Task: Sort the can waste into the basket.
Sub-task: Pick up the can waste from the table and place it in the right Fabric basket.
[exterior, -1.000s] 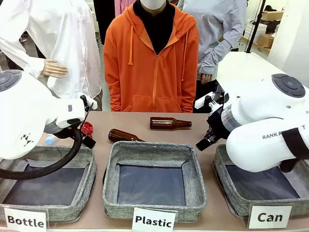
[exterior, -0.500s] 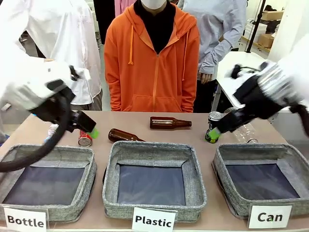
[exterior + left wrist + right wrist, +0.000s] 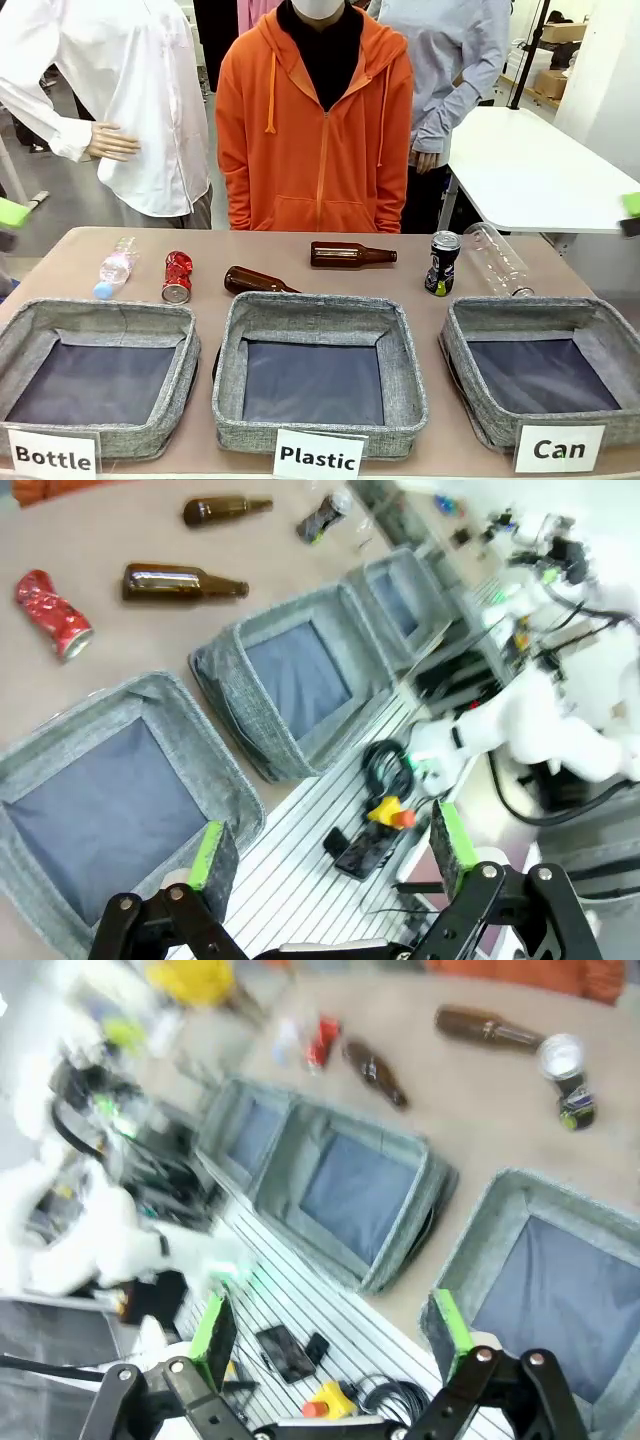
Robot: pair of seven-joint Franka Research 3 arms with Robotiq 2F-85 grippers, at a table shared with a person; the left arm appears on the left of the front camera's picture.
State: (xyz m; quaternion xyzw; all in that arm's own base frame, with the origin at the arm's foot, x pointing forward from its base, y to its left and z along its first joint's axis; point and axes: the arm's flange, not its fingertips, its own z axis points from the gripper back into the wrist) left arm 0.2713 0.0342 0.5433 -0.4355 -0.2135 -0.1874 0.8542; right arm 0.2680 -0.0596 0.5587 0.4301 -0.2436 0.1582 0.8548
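The left jaws and the right jaws both stand spread wide, gripping nothing; both wrist views are motion-blurred. On the worktop, the black can stands upright at 11 o'clock from the Can basket, whose right side is cut off. The crushed red can lies far off toward 9 o'clock, its print unreadable.
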